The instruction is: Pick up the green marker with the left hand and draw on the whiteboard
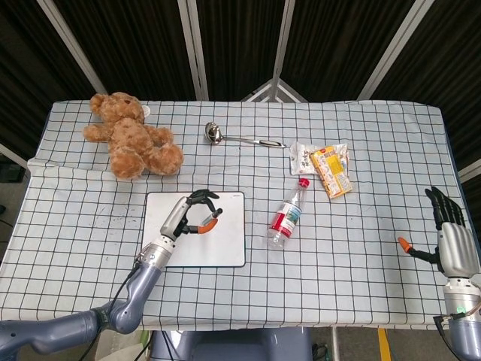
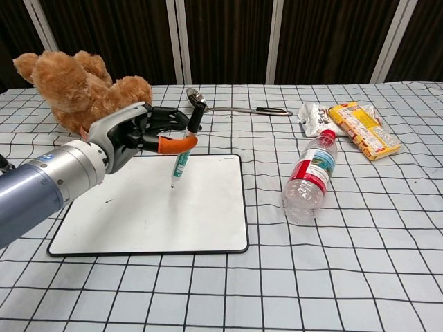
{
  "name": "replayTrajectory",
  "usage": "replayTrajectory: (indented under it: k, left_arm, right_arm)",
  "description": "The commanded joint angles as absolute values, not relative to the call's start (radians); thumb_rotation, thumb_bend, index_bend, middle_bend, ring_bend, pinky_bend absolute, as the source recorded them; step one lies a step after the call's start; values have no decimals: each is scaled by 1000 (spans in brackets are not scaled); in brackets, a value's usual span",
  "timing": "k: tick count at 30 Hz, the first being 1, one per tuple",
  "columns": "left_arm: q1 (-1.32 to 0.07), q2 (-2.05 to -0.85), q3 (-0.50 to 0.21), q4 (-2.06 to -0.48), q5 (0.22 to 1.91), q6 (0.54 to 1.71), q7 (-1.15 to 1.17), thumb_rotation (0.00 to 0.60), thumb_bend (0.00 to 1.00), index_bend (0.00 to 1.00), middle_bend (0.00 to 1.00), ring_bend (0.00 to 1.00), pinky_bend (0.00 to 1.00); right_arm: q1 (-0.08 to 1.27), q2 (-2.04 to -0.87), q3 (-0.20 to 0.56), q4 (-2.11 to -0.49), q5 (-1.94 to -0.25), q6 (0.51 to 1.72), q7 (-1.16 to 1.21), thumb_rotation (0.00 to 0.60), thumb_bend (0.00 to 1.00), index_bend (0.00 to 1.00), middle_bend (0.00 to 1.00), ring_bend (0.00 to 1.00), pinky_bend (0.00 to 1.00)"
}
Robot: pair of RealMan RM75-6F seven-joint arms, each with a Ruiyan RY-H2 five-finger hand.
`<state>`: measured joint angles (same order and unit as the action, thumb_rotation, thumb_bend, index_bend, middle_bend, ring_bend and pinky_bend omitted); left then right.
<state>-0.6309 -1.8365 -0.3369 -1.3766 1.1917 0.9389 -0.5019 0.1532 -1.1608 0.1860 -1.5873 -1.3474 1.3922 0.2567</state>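
Note:
My left hand grips the green marker near its black cap end. The marker points tip-down over the middle of the whiteboard, its tip just above or at the white surface. The board lies flat on the checkered cloth, with a few faint marks near its left side. My right hand is far off at the table's right edge, open with fingers spread and holding nothing; the chest view does not show it.
A brown teddy bear sits behind the board at the back left. A metal ladle lies at the back centre. A water bottle lies right of the board. Snack packets are at the back right.

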Motion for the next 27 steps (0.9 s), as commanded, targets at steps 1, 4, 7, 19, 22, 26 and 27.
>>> replayTrajectory:
  k: [1,4,7,19,22,26,27]
  left_arm:
    - [-640,-1851,-337,-1361,1188,933,-505,600,462,763,269,119,220]
    - [-646,-1862,-338,-1352,1187,929,-510,600,462,763,269,119,220]
    - [-652,-1868,-335,-1346,1189,926,-506,600,462,763,269,119,220]
    - [-663,-1868,-332,-1319,1194,924,-494,600,462,763,269,119,220]
    - [-666,-1867,-332,-1312,1193,919,-493,600,462,763,269,119,220]
    - [-669,-1867,-327,-1296,1193,912,-492,600,462,763,269,119,220]
    - [-668,-1867,-327,-1292,1192,911,-493,600,462,763,269,119,220]
  right_arm:
    - [154,-1161,187,-1587,-1346,1391,258,600,210,0,0,0,0]
    - [154,-1161,187,-1586,-1346,1389,261,600,209,0,0,0,0]
    - [155,-1161,187,-1585,-1347,1388,261,600,210,0,0,0,0]
    - [155,-1162,186,-1586,-1350,1389,259,600,210,0,0,0,0]
    - [155,-1162,186,-1587,-1349,1389,258,600,210,0,0,0,0]
    - [155,-1162,187,-1587,-1348,1390,257,600,210,0,0,0,0]
    - [155,-1162,187,-1587,-1348,1390,257,600,210,0,0,0,0]
